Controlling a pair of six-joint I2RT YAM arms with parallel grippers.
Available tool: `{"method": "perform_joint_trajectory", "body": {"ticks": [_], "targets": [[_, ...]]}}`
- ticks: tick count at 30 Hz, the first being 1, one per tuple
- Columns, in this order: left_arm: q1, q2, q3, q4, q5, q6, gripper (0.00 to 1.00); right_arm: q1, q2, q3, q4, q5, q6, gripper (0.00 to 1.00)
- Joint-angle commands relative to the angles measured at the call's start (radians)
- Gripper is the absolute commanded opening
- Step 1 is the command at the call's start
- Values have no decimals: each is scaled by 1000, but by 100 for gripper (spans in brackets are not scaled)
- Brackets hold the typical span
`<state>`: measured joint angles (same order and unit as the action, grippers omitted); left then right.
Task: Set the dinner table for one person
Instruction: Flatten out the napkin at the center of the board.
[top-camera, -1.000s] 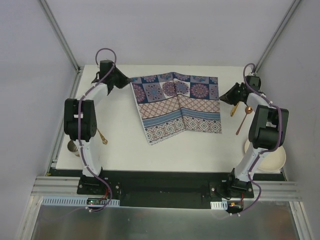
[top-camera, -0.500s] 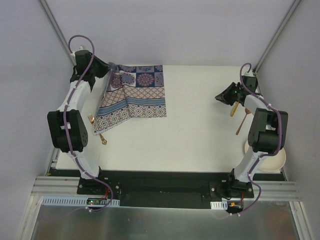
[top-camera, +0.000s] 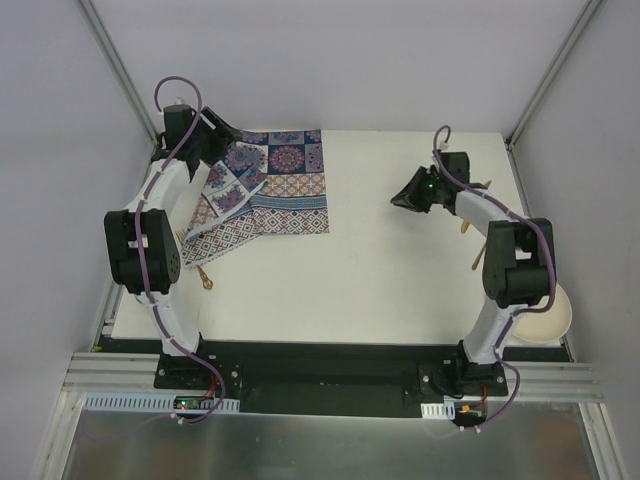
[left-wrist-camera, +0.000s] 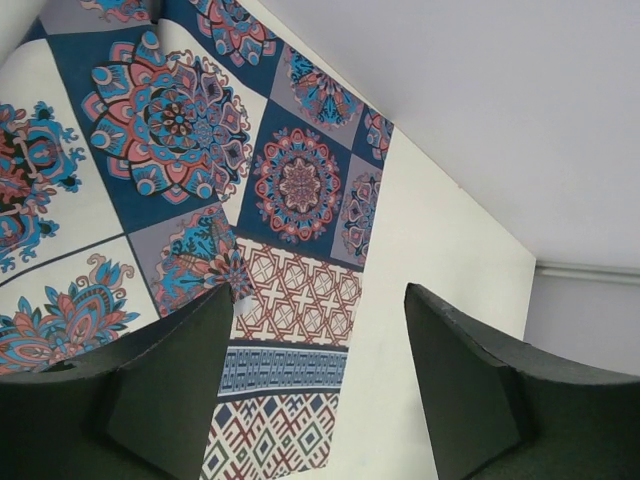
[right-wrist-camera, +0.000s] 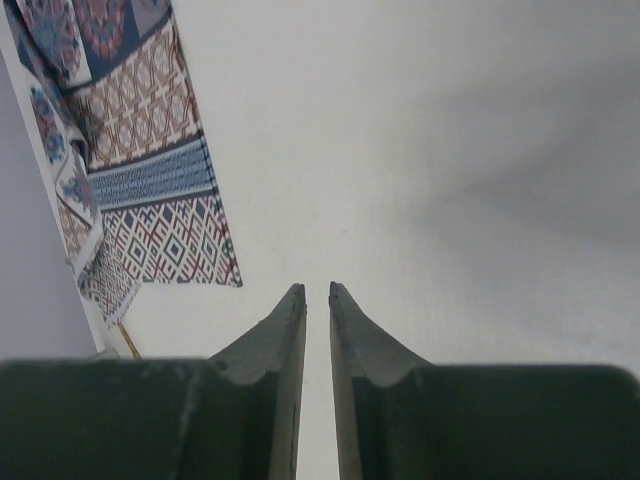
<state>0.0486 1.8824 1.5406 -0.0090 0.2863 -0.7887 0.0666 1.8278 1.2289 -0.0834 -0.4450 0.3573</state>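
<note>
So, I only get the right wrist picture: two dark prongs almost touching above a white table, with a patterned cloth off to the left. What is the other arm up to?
Observer: The left tool hangs over the cloth's far-left corner, jaws wide apart, gripping nothing.
Operator: Is that cloth lying flat?
Observer: No. From above, its left side is rumpled and folded over itself, up in the table's far-left corner.
Operator: Anything on my side to lay out?
Observer: A cream dish sits at the near right corner, partly hidden by the right arm.
</note>
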Motion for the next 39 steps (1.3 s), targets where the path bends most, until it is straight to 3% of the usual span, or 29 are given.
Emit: {"method": "perform_joint_trajectory", "body": {"ticks": [1, 6, 15, 29, 39], "targets": [[-21, -75, 44, 26, 2, 54, 71, 134, 39, 61, 14, 11, -8, 19], [-46, -103, 53, 24, 7, 71, 76, 237, 99, 106, 7, 12, 0, 21], [-113, -132, -34, 23, 1, 59, 75, 438, 162, 136, 36, 23, 42, 24], [-220, -198, -272, 23, -35, 83, 72, 406, 237, 135, 60, 25, 28, 34], [-225, -49, -182, 29, -71, 128, 72, 403, 298, 170, 68, 23, 37, 36]]}}
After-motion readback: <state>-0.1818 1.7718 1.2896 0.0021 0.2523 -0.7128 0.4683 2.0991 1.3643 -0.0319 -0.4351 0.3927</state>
